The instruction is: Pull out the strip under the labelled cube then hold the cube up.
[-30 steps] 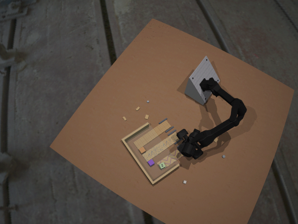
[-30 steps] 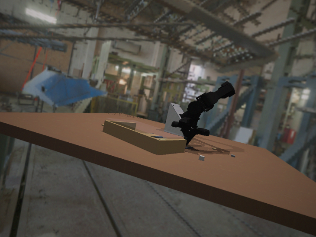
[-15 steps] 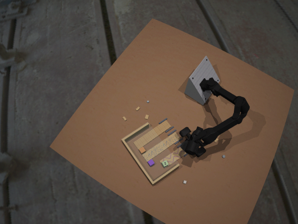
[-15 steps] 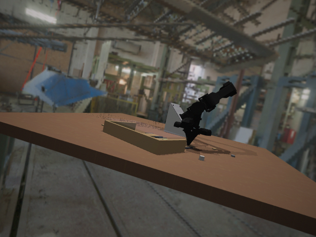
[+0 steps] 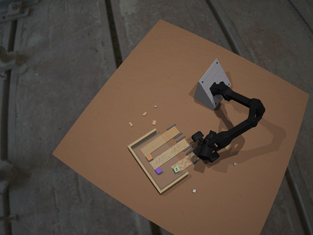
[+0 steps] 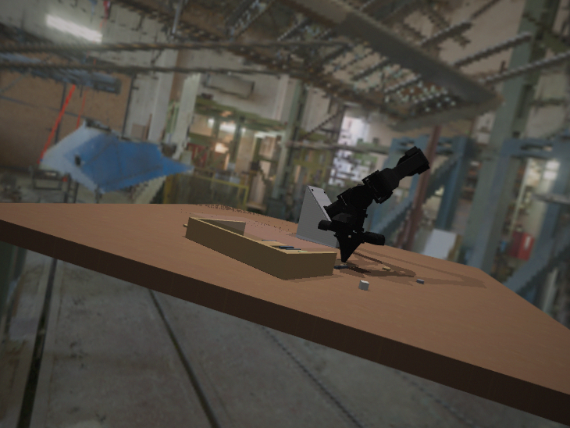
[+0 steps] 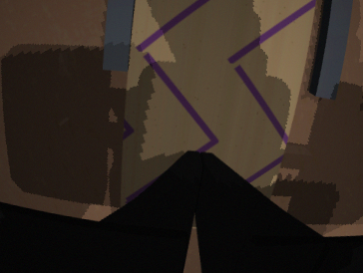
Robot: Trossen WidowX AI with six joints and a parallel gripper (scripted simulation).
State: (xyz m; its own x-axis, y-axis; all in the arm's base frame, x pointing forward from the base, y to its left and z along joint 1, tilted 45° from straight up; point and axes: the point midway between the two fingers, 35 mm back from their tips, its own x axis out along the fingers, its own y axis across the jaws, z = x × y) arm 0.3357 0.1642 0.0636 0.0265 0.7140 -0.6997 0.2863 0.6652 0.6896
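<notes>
A pale green cube labelled Z (image 5: 176, 169) sits at the inner end of a strip with purple zigzags (image 5: 185, 162) (image 7: 239, 117). The strip runs between blue-grey guide bars (image 7: 118, 37) (image 7: 334, 55) towards the arm. My gripper (image 6: 343, 260) (image 7: 196, 163) is shut with nothing between its fingers. Its tips point down onto the zigzag strip, beyond the guides on the arm's side; whether they touch it is hard to tell. In the top view the hand hides the tips and the strip's outer end. The cube is hardly visible in the exterior view.
A three-sided wooden frame (image 5: 144, 170) (image 6: 229, 243) surrounds the strips' inner ends. A grid strip (image 5: 161, 139) has an orange cube (image 5: 149, 157), and a speckled strip (image 5: 170, 153) a purple cube (image 5: 158, 170). A white block (image 5: 194, 191) (image 6: 363, 285) lies outside. A grey wedge (image 5: 213, 75) stands under the arm's base.
</notes>
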